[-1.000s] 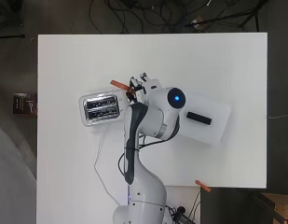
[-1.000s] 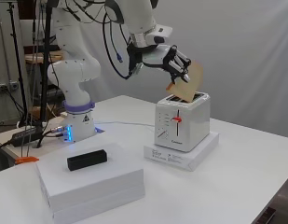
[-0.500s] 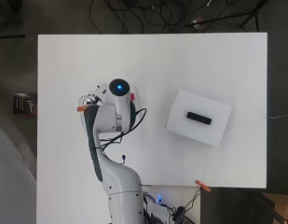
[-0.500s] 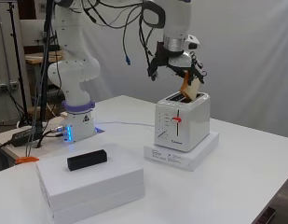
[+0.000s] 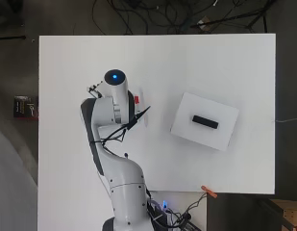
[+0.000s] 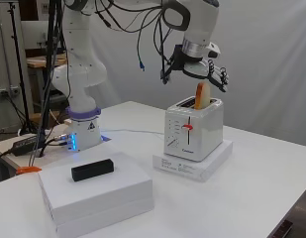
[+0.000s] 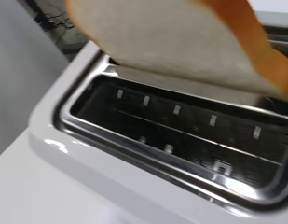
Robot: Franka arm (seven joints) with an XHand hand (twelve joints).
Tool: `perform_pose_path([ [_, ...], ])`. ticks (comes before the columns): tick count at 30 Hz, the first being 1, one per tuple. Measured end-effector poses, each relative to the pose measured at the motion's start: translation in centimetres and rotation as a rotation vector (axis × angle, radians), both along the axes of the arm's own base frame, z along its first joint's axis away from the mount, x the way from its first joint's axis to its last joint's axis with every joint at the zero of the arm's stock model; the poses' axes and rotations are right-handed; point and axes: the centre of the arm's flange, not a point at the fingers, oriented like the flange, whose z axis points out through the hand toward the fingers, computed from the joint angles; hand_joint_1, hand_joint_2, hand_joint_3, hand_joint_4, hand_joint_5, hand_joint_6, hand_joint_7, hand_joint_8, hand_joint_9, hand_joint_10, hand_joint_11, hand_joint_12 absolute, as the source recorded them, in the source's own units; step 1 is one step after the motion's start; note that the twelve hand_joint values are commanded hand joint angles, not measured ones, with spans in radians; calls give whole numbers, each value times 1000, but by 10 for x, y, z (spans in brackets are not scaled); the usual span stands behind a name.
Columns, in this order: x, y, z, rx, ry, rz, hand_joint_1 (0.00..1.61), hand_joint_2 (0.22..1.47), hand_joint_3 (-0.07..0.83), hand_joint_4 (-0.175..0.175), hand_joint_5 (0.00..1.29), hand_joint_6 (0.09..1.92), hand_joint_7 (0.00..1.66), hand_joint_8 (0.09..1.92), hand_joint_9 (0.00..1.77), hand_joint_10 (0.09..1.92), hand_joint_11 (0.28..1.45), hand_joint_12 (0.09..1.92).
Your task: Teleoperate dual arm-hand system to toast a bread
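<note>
White tabletop [image 5: 225, 72] fills the overhead view; the arm [image 5: 112, 110] covers the toaster, and a white box [image 5: 186, 126] with a black block [image 5: 205, 121] on it lies to the right. From the side, the toaster [image 6: 193, 129] stands on a flat white box [image 6: 193, 161], the bread [image 6: 201, 95] upright in one slot, half out. The hand [image 6: 211, 74] hovers just above, fingers spread, gripping nothing. At the wrist, the bread [image 7: 181, 42] stands in one slot beside an empty slot [image 7: 176, 135].
</note>
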Motion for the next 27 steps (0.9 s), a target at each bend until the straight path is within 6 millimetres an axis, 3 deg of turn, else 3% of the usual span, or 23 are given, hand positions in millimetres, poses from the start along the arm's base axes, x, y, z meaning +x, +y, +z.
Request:
perform_pose_path([
  [2,1,-17,-7,-12,-19,-76,0,866,10,-54,227,87,281,87,411,87,420,87],
  [3,2,-27,-10,-4,-36,-124,0,877,8,-47,268,87,288,87,402,87,416,87],
  [6,6,-55,-6,9,-83,-302,4,946,16,-28,343,87,308,87,400,87,409,87],
  [9,6,-81,-6,-21,-79,-471,29,991,10,-28,329,87,290,87,373,87,397,87],
  [12,7,-103,-9,-34,-70,-528,48,989,3,-28,337,87,291,87,364,87,385,87],
  [14,6,-112,-6,-47,-90,-481,60,980,-1,-21,335,87,281,87,345,87,374,87],
  [21,-10,-102,53,-57,-219,-354,67,953,-7,-41,328,87,283,87,367,87,385,87],
  [24,-11,-112,56,-32,-216,-380,88,964,0,-38,318,87,273,87,341,87,368,87],
  [27,-5,-141,39,-1,-175,-470,112,984,6,-40,253,87,247,87,307,87,355,87],
])
